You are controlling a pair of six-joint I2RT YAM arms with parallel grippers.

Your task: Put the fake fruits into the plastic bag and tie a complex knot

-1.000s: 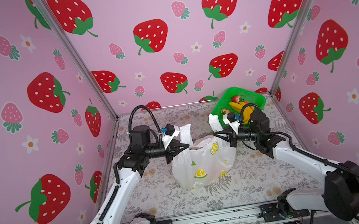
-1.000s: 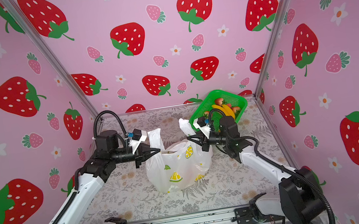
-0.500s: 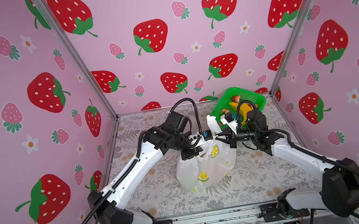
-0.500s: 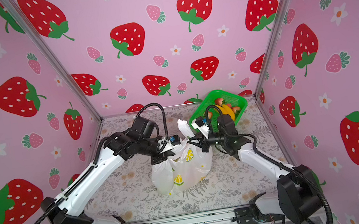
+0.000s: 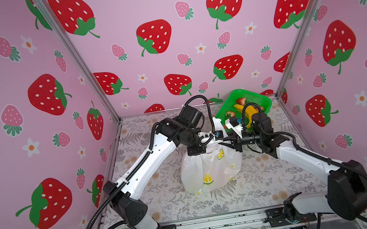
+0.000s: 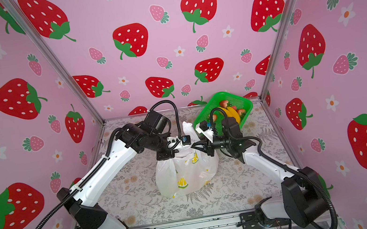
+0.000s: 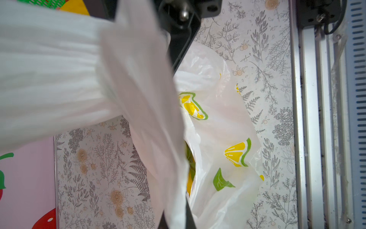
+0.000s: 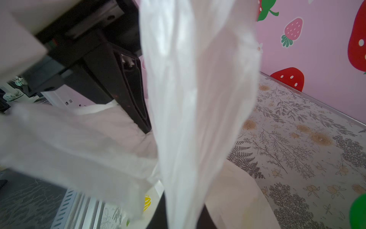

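Note:
The white plastic bag (image 5: 210,170) (image 6: 186,173), printed with lemon slices, stands mid-table. Yellow and green fake fruits (image 7: 190,172) show through its mouth. Both handles are pulled up and cross above the mouth; no knot is in view. My left gripper (image 5: 217,141) (image 7: 175,217) reaches across over the bag, shut on one handle strip (image 7: 150,111). My right gripper (image 5: 228,142) (image 8: 184,217) faces it fingertip to fingertip, with the other handle (image 8: 198,99) between its jaws. Bananas (image 5: 248,112) and strawberries (image 5: 241,100) lie in the basket.
The green mesh basket (image 5: 244,91) (image 6: 224,94) sits at the back right corner, just behind my right wrist. Pink strawberry walls close in the floral table (image 5: 165,196) on three sides. An aluminium rail (image 5: 218,223) runs along the front edge.
My left arm has swung from left of the bag to over its mouth, carrying its handle across to the right gripper. The bag is drawn slightly narrower. The right gripper barely moved.

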